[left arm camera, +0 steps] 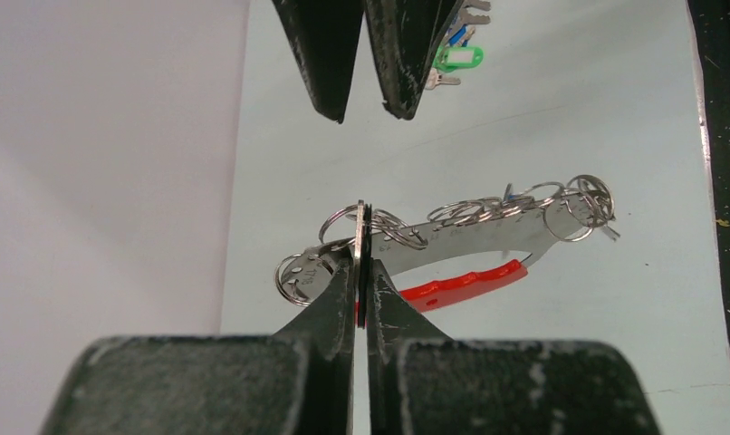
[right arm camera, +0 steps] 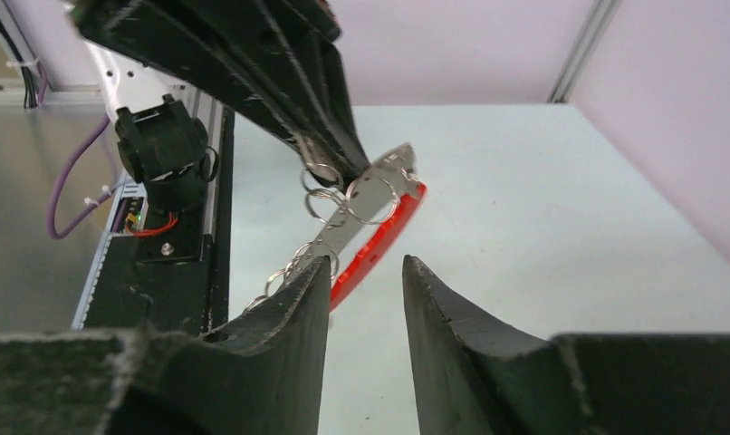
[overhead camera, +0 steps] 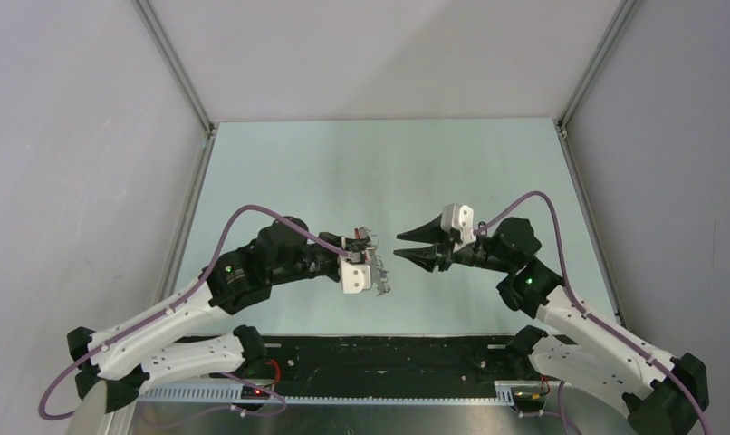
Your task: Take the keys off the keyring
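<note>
The keyring [left arm camera: 475,237] is a flat silver clip with a red gate [left arm camera: 461,285] and several thin split rings strung along it. My left gripper [left arm camera: 362,263] is shut on its near edge and holds it above the table [overhead camera: 379,172]. At its far end sits a small cluster of rings [left arm camera: 590,204]; I cannot make out keys there. My right gripper [right arm camera: 366,261] stands open just short of the keyring [right arm camera: 377,207], nothing between its fingers. From above, the right gripper [overhead camera: 399,246] faces the left gripper [overhead camera: 361,256] across a small gap, with the keyring [overhead camera: 380,285] between them.
A bunch with a bright green tag [left arm camera: 459,58], a blue tag [left arm camera: 456,36] and silver keys [left arm camera: 441,80] lies on the table behind the right gripper's fingers [left arm camera: 407,54]. A black rail [overhead camera: 379,358] runs along the near edge. Grey walls enclose the table.
</note>
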`<state>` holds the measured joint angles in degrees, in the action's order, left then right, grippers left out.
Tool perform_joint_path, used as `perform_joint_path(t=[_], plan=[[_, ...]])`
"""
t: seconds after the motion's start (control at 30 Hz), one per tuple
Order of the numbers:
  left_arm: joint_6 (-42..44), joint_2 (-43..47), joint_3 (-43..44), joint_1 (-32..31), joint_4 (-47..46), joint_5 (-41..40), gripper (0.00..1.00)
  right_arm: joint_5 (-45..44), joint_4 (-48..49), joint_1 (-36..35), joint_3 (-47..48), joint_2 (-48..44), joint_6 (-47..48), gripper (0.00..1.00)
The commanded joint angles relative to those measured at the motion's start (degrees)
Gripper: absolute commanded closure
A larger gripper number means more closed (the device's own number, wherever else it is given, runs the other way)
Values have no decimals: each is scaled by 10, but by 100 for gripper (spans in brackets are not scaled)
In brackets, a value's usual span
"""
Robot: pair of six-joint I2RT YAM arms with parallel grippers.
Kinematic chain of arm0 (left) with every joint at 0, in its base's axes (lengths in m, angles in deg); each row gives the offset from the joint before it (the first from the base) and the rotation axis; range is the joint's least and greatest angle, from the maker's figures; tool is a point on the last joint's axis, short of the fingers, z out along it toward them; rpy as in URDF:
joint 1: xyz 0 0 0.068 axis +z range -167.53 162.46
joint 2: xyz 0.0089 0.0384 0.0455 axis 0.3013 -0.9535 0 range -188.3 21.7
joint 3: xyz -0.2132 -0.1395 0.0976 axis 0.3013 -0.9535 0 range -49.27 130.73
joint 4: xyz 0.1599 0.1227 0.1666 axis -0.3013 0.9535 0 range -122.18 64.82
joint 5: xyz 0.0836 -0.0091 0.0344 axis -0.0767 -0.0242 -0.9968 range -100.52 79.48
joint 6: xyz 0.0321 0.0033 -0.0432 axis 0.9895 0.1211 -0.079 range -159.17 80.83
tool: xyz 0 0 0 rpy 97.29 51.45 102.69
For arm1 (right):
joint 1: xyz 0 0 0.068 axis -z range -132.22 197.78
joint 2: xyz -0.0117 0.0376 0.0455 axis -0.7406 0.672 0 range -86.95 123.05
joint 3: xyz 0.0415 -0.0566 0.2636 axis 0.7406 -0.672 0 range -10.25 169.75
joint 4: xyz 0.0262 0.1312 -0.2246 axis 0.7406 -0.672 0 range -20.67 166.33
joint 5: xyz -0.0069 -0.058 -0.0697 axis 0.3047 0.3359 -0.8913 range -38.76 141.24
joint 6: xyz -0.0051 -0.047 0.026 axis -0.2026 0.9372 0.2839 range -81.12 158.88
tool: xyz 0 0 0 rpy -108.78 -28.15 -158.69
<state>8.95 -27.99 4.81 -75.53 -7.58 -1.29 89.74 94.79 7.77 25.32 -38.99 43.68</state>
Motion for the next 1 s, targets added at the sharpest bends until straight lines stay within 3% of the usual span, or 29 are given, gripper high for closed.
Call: perform_joint_path(t=[0.0, 0.23, 0.97], plan=[[9, 12, -1, -2, -24, 7, 100, 19, -8, -23, 3, -20, 117, 63], [9, 12, -1, -2, -25, 9, 100, 33, 23, -51, 4, -6, 155, 68], [6, 9, 0, -2, -24, 25, 100, 32, 59, -70, 38, 54, 164, 66]])
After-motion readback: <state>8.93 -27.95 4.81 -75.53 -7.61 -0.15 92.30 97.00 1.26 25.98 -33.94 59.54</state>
